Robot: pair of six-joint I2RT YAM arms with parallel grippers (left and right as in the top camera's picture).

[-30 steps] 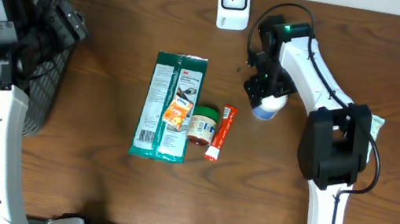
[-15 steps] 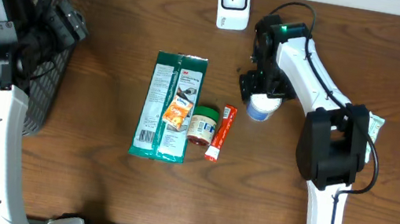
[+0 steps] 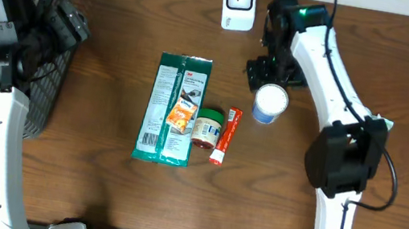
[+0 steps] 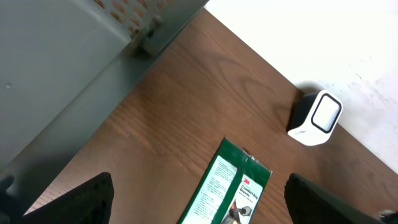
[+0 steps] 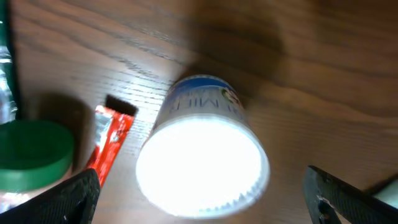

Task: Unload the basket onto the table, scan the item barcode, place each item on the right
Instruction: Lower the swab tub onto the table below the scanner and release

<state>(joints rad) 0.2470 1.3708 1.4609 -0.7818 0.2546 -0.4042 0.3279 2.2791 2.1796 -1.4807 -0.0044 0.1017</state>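
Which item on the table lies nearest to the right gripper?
The white cup with the blue label, just beside the right gripper. The jar, the red tube and the green pack lie farther off.

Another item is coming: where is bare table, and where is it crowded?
Bare wood: between the basket and the green packet, and from the red tube to the near edge. Crowded: around the jar and white cup.

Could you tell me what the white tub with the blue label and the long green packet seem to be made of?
White tub with blue label: probably smooth plastic, perhaps coated paper; bright top with finely ribbed rim. Long green packet: likely thin glossy plastic film; it lies flat, printed all over.
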